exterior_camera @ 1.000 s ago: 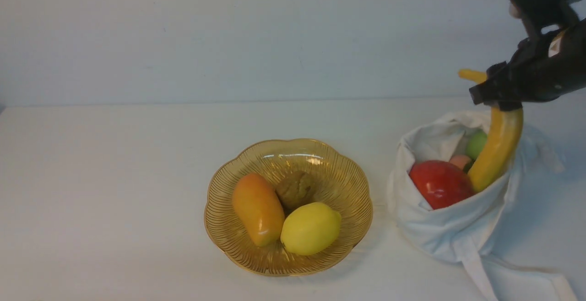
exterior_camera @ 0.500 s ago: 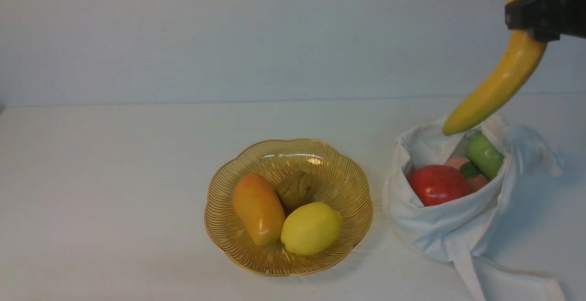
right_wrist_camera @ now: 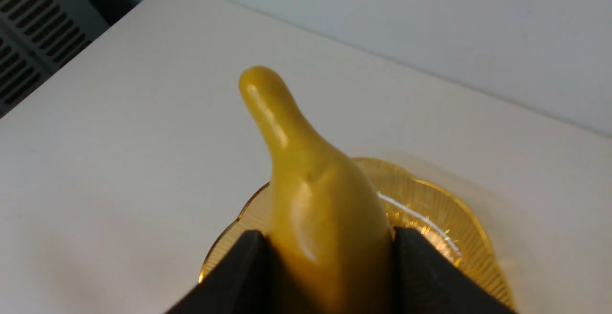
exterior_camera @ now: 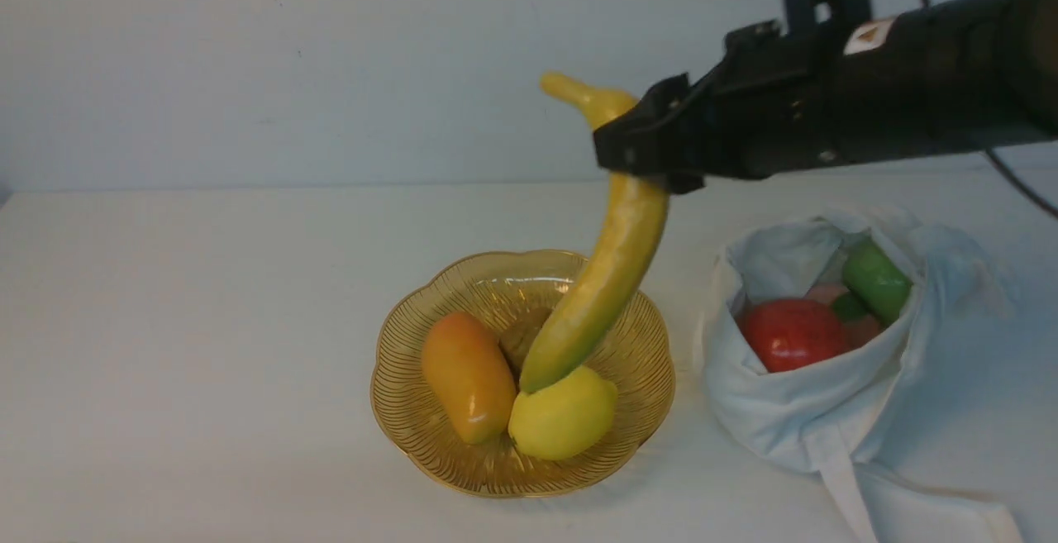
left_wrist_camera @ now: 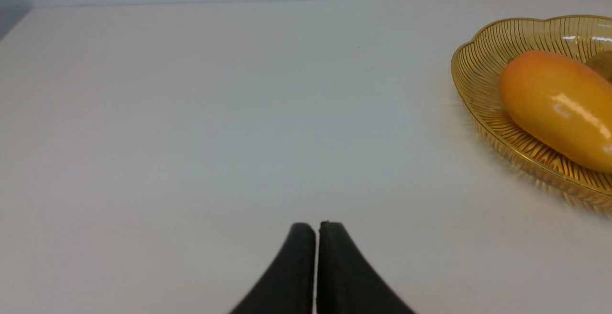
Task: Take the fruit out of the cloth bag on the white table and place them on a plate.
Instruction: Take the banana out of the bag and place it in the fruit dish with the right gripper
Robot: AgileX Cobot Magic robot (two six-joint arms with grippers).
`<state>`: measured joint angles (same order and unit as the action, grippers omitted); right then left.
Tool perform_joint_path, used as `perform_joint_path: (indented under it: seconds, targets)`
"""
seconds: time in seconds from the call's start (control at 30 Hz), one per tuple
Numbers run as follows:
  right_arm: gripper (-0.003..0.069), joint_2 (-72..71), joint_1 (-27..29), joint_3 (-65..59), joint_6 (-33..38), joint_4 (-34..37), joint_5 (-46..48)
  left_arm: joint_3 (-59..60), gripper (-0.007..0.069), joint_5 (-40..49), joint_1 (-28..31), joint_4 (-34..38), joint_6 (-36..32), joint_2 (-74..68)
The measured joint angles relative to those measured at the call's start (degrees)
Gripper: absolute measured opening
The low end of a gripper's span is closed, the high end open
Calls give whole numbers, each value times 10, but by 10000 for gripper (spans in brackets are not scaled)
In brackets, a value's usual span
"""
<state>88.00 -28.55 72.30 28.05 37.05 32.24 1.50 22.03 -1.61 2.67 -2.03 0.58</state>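
My right gripper [exterior_camera: 632,159] is shut on the yellow banana [exterior_camera: 607,278] near its stem end and holds it upright over the amber plate [exterior_camera: 405,419]; its greenish lower end touches or nearly touches the yellow lemon [exterior_camera: 566,419]. The right wrist view shows the banana [right_wrist_camera: 315,194] between both fingers, above the plate [right_wrist_camera: 454,228]. The white cloth bag [exterior_camera: 818,411] lies open at the right with a red apple [exterior_camera: 789,332], a green fruit [exterior_camera: 876,278] and a partly hidden pink peach [exterior_camera: 826,292] inside. My left gripper [left_wrist_camera: 316,225] is shut and empty over the white table [left_wrist_camera: 191,113].
An orange mango [exterior_camera: 467,378] and a brown fruit [exterior_camera: 521,336] also lie in the plate. The left wrist view shows the plate [left_wrist_camera: 478,80] and mango [left_wrist_camera: 559,106] off to one side. The bag's strap [exterior_camera: 860,502] trails toward the front right edge.
My right gripper lifted the banana out of the bag, carried it left and lowered it over the plate. The bag has slumped a little; the green fruit now shows more.
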Motion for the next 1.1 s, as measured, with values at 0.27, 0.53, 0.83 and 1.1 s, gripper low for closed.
perform_joint_path:
  seconds: [0.27,0.53,0.83,1.1]
  targets:
    - [311,110,-8,0,8,69,-71,0,-8,0,0,0,0,0]
    - [311,174,-9,0,9,84,-82,0,-8,0,0,0,0,0]
    - [410,184,-9,0,9,86,-92,0,-8,0,0,0,0,0]
    - [541,182,-9,0,9,86,-88,0,-8,0,0,0,0,0]
